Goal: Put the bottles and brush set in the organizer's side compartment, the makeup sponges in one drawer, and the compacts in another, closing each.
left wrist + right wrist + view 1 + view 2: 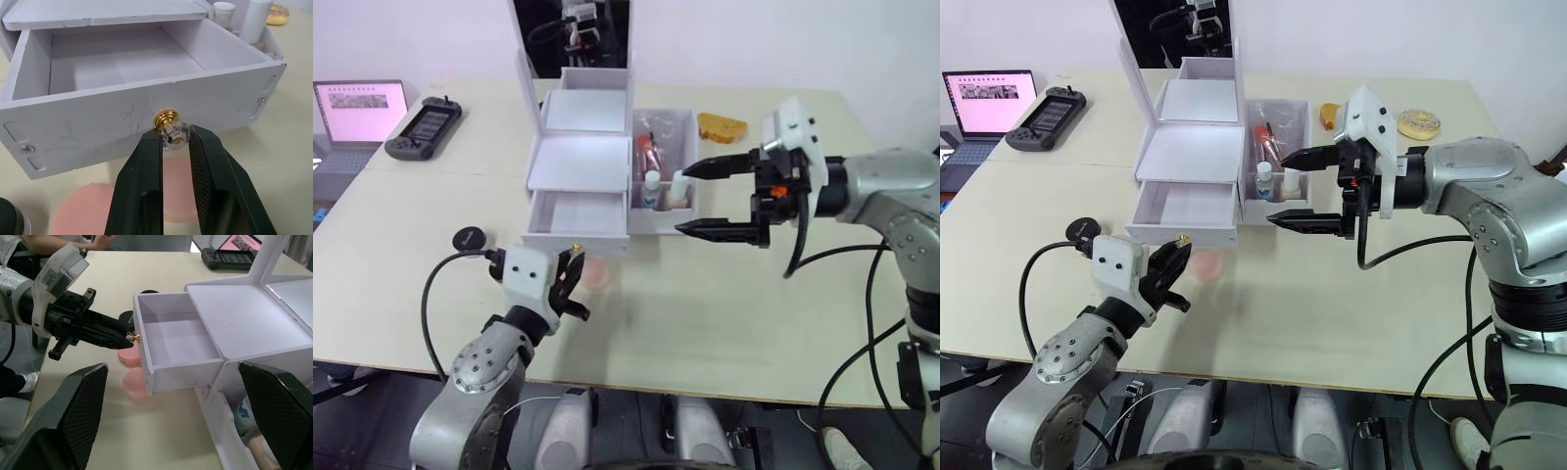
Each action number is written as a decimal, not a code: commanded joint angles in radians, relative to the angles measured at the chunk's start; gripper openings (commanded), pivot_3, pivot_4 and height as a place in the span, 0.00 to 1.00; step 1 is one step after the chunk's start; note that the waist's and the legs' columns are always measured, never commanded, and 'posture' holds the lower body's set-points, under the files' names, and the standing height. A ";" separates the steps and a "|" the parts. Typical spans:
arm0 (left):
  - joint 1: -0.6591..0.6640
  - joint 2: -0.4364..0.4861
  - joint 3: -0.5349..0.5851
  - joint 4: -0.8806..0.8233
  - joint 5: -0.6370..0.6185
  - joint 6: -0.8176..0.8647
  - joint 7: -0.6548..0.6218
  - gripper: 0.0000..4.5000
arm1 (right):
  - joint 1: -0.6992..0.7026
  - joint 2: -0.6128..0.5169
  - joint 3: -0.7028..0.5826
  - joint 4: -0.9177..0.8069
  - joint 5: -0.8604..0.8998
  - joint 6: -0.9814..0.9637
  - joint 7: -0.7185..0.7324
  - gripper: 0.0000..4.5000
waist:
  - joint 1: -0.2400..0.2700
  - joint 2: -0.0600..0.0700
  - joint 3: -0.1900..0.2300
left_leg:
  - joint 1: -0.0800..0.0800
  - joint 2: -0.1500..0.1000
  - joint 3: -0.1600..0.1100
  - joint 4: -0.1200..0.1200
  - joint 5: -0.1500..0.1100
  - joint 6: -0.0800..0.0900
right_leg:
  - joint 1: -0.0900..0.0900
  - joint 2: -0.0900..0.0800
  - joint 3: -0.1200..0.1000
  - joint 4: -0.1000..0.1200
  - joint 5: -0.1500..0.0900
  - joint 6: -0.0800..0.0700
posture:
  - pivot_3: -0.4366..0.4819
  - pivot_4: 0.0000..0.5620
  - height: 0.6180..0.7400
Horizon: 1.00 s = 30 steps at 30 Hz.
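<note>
The desk (724,323) carries the organizer (578,166) toward its far edge, mirror lid raised. The lower drawer (578,223) stands pulled out toward the near edge and is empty inside. The side compartment (677,211) adjoins the drawers on the robot's right and already holds the brush set (648,155) and the bottles (677,189).

The right gripper (715,199) hovers just beside the side compartment, jaws spread wide, holding nothing. The left gripper (175,142) is at the drawer front, its fingers pinching the gold knob (167,122).

The makeup sponges (131,374) lie on the desk beneath and just in front of the open drawer, near the near edge, not yet loaded.

Risks, as judged from this state:
- The knob is small and faceted; an off-centre pull may let it slip from the fingers.
- Pulling further may drag the light organizer, or draw the drawer out completely.
- Closing the drawer now would leave it empty.
</note>
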 commanded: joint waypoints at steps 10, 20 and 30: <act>0.009 -0.010 0.029 -0.071 -0.061 0.029 0.002 0.37 | -0.009 0.008 -0.014 -0.006 -0.003 -0.020 -0.004 1.00 | 0.000 0.000 0.000 | 0.000 0.000 0.000 0.000 0.000 0.000 | 0.000 0.000 0.000 0.000 0.000 0.000 | 0.48 0.27 1.00; 0.242 0.004 0.163 -0.115 -0.176 -0.107 -0.068 0.99 | -0.018 0.006 -0.011 0.028 -0.014 -0.040 0.016 1.00 | -0.003 0.000 0.000 | 0.000 0.000 0.000 0.000 0.000 0.000 | -0.001 0.000 0.000 0.000 0.000 -0.001 | 0.48 0.27 1.00; 0.599 0.115 0.566 0.279 -0.115 -0.790 -0.451 0.99 | 0.069 -0.011 -0.141 0.305 -0.097 -0.254 0.060 1.00 | -0.007 0.000 0.000 | -0.002 0.000 0.009 -0.004 -0.001 0.000 | -0.003 -0.004 0.003 -0.012 -0.001 0.000 | 0.48 0.27 1.00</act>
